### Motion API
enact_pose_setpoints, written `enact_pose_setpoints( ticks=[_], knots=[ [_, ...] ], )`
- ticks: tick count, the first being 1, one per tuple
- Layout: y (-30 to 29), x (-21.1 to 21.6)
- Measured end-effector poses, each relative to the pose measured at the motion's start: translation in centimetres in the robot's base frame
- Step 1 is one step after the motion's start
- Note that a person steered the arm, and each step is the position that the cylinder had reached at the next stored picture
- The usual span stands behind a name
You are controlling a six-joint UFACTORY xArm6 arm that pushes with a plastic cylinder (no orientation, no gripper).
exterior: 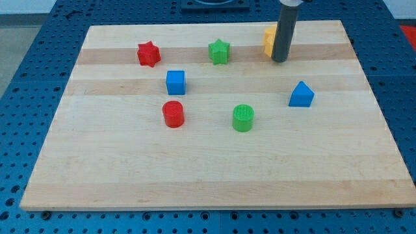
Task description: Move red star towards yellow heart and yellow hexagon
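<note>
My tip (280, 60), a bare rod without jaws, rests beside a yellow block (268, 41), apparently yet to approach the red star (148, 54) from the view's left.

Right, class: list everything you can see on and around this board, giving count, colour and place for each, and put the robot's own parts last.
Red star: one, red, top left.
Green star: one, green, top middle.
Yellow blocks: two, yellow, top right, partly hidden behind the rod; shapes unclear.
Blue cube: one, blue, left of centre.
Red cylinder: one, red, below the cube.
Green cylinder: one, green, centre.
Blue block: one, blue, peaked, right.
Board: one, pale wood.
My tip: one, dark, just right of the yellow blocks.
</note>
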State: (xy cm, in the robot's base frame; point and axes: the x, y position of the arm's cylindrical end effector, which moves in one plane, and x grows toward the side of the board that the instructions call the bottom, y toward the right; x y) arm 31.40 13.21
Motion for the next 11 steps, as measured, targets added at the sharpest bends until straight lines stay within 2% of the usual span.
enact_pose_setpoints(
  ticks=[1,2,4,6,7,9,11],
  knots=[
    [0.0,0.0],
    [-3.9,0.9],
    [-16.6,3.1],
    [-30.6,3.3],
    [-34.8,2.7],
    [-30.2,2.3],
    [-29.5,-1.7]
  ],
)
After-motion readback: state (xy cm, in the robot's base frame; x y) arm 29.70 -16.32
